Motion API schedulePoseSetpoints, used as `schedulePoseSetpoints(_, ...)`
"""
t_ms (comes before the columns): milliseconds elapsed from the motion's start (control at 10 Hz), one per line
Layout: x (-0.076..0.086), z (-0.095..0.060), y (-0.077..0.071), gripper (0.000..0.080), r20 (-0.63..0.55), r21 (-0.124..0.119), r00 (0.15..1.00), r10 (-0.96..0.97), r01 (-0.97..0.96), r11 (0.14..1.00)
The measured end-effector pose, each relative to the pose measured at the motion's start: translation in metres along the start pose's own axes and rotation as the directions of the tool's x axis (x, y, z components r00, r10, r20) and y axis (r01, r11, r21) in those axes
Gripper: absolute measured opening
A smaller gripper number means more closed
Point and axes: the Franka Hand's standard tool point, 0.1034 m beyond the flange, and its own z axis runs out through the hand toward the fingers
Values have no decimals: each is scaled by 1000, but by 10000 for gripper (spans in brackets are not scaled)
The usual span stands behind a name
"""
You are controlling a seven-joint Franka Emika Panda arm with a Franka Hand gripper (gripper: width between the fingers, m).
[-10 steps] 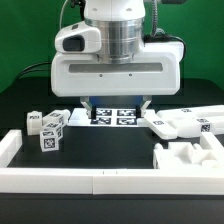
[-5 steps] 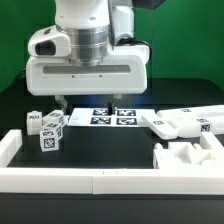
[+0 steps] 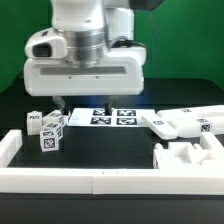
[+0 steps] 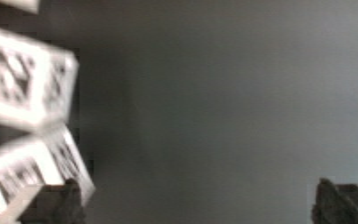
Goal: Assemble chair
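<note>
The black table (image 3: 100, 150) fills the exterior view as the work surface, its dark, plain top probably chosen so that white parts and their tags stand out. Above it, in the upper left and centre of the frame, hangs the white Franka arm (image 3: 85, 25), its wide two-finger gripper (image 3: 86, 102) pointing straight down with the jaws spread most of the way and nothing between them; that reads as a hand readied for a pick, not one carrying anything. Long low white border rails (image 3: 100, 182) run along the lower edge and up both sides, apparently to keep loose parts inside reach. The chair is nowhere near built: its pieces lie apart. Flat white plastic chair panels (image 3: 185, 122) rest at the centre right, laid flat with tags up, and a chunky white notched chair piece (image 3: 185, 155) sits at the lower right against the rail. The marker board (image 3: 118, 118) lies in the middle, just behind the gripper. At the centre left, a cluster of small white tagged chair blocks (image 3: 45, 128) stands close together, just beside the nearer finger. The wrist view shows these blocks (image 4: 25, 80) off to one side of the dark fingertips (image 4: 60, 205), with bare table in the gap, so I judge the gripper needs to shift toward them before closing.
</note>
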Motion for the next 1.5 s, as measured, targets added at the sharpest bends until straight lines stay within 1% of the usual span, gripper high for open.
schedulePoseSetpoints(100, -16, 6, 15, 649, -14, 18, 999, 47, -47, 999)
schedulePoseSetpoints(200, -20, 7, 21, 649, -25, 14, 998, 52, -52, 999)
schedulePoseSetpoints(400, -18, 8, 18, 649, -24, 12, 999, 42, -41, 999)
schedulePoseSetpoints(500, -19, 10, 20, 649, -24, 20, 997, 74, -73, 997)
schedulePoseSetpoints(600, -24, 17, 27, 649, -17, 40, 990, 143, -143, 989)
schedulePoseSetpoints(700, -34, 24, 36, 649, -15, 45, 983, 185, -184, 982)
schedulePoseSetpoints(900, -61, 40, 44, 649, 0, 66, 960, 280, -280, 958)
schedulePoseSetpoints(1200, -66, 55, 53, 649, -7, 46, 962, 271, -271, 962)
schedulePoseSetpoints(1300, -65, 58, 51, 649, -7, 39, 964, 267, -266, 963)
schedulePoseSetpoints(1400, -61, 58, 50, 649, -16, 34, 966, 259, -258, 965)
schedulePoseSetpoints(1500, -62, 58, 50, 649, -15, 35, 966, 259, -259, 965)
